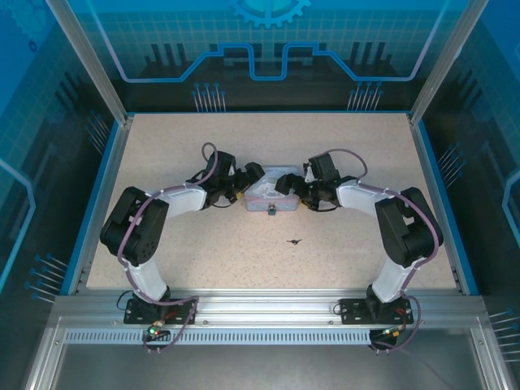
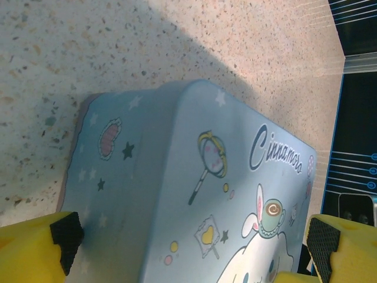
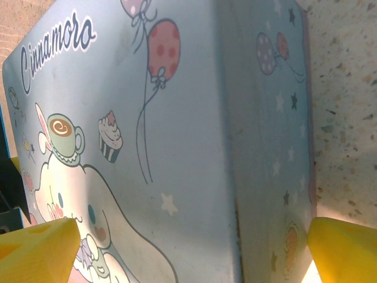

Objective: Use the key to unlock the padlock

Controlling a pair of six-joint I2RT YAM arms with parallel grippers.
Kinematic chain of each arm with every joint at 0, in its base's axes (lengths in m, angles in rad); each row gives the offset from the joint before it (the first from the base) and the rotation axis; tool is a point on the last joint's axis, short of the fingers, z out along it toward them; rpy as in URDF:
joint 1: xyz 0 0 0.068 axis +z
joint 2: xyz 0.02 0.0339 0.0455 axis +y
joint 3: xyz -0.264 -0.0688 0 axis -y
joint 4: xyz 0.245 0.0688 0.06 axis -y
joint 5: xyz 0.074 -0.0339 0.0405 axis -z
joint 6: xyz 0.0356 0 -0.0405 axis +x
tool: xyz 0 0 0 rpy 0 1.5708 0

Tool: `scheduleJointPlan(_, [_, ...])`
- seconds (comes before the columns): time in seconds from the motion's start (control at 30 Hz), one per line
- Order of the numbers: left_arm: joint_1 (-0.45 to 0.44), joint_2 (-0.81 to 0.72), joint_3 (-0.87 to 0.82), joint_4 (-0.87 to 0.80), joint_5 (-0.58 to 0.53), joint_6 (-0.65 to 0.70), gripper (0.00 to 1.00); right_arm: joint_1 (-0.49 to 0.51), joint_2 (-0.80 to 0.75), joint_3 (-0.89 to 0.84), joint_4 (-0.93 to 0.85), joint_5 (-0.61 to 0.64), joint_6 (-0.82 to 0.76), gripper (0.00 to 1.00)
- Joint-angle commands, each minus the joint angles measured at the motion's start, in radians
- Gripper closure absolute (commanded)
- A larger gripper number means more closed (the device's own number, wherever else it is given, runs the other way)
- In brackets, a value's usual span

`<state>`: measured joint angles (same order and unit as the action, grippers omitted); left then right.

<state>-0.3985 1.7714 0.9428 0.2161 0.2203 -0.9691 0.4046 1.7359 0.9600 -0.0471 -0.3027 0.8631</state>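
Note:
The tiny dark padlock [image 1: 271,210] hangs at the near front edge of a pale blue cartoon-printed tin [image 1: 270,188]. On the speckled table, a short way in front and to the right of the tin, lies the thin dark key [image 1: 294,241]. My left gripper [image 1: 250,180] is at the tin's left end and my right gripper [image 1: 286,184] at its right end. In the left wrist view the left gripper [image 2: 194,236] stands wide open with the tin [image 2: 177,177] between its yellow fingers. The right gripper [image 3: 194,247] straddles the tin [image 3: 177,118] the same way, wide open. Whether the pads touch the tin I cannot tell.
The beige speckled tabletop [image 1: 203,252] is bordered by a blue rim [image 1: 104,195] and aluminium posts. Purple cables [image 1: 210,154] loop over both arms. The arm bases sit on the metal rail [image 1: 268,313] at the near edge.

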Motion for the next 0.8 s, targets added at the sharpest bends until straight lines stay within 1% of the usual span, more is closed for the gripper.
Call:
scheduleJointPlan(0.0, [-0.025, -0.032, -0.031, 0.036, 0.022, -0.025, 0.01, 0.032, -0.030, -0.031, 0.036, 0.000, 0.031, 0.00])
scheduleJointPlan(0.37, [-0.031, -0.052, -0.042, 0.038, 0.010, -0.025, 0.01, 0.040, -0.067, -0.040, 0.006, 0.051, 0.032, 0.00])
scheduleJointPlan(0.53, [-0.028, -0.059, -0.033, 0.000, -0.020, 0.015, 0.01, 0.039, -0.088, -0.025, -0.045, 0.105, 0.018, 0.00])
scheduleJointPlan(0.67, [-0.008, -0.082, -0.032, -0.042, -0.041, 0.050, 0.01, 0.030, -0.113, -0.037, -0.043, 0.124, 0.014, 0.00])
scheduleJointPlan(0.77, [0.024, -0.110, -0.046, -0.064, -0.039, 0.073, 0.01, 0.028, -0.145, -0.053, -0.049, 0.143, -0.002, 0.00])
